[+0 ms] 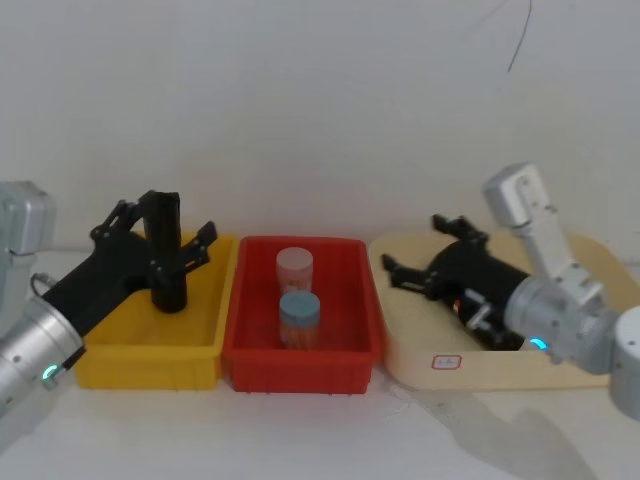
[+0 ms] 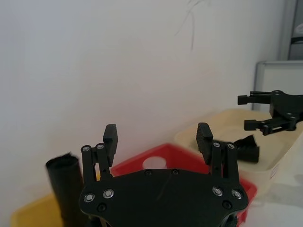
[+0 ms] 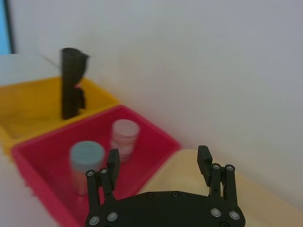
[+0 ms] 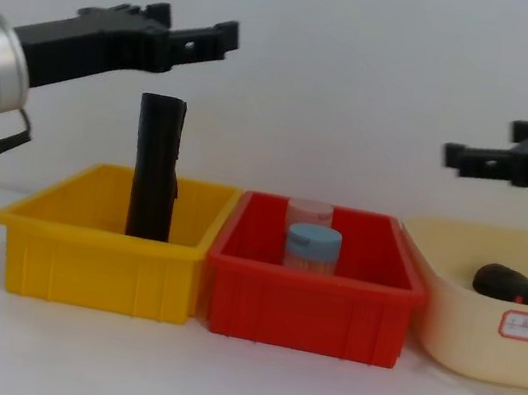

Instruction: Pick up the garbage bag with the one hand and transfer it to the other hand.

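The garbage bag is lying in the cream tray on the robot's right. The tray's front wall is hiding its lower part, so only a lumpy, glossy black hump with a small red mark is showing. A second dark lump at the chest view's edge is cut off, and I cannot tell whether it belongs to the same roll.

The right gripper is hovering above that tray, its black fingers spread apart and holding nothing. The left gripper, on a silver wrist with a glowing green ring, is hanging over the yellow plastic bin, fingers likewise apart and empty. A slimmer, smooth black roll is standing upright in that bin. In the red bin between them, a blue-lidded jar is half hiding a paler jar.
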